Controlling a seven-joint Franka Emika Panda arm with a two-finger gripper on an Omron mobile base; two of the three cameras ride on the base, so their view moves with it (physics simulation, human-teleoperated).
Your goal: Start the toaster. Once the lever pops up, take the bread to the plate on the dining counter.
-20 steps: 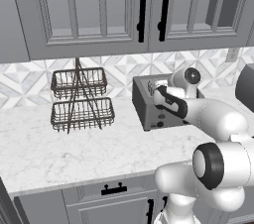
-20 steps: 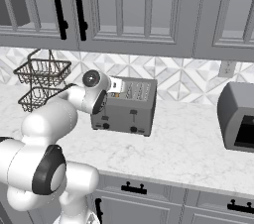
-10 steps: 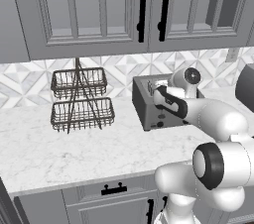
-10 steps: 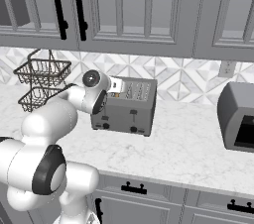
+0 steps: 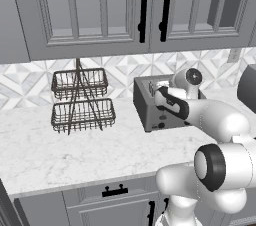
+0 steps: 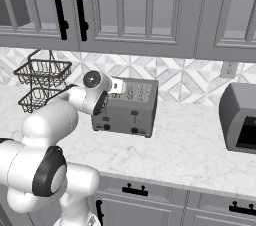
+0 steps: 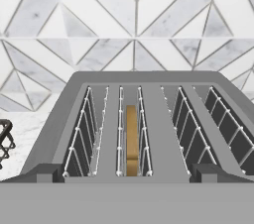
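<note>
The grey four-slot toaster (image 5: 150, 107) (image 6: 129, 106) (image 7: 149, 82) stands on the marble worktop by the tiled wall. The tan bread (image 7: 131, 139) sits low in its second slot from the left. The black lever (image 6: 134, 115) is on the toaster's front face, above round black knobs. My gripper (image 5: 158, 90) (image 6: 116, 86) (image 7: 128, 174) hovers at the toaster's top front edge, looking along the slots. It is open, its fingertips (image 7: 48, 171) wide apart with nothing between them. The plate and the dining counter are out of view.
A two-tier wire basket (image 5: 80, 101) (image 6: 42, 85) stands left of the toaster. A dark grey appliance (image 6: 241, 117) sits at the right of the worktop. Grey wall cabinets (image 6: 125, 10) hang overhead. A wall socket (image 6: 229, 69) is on the backsplash.
</note>
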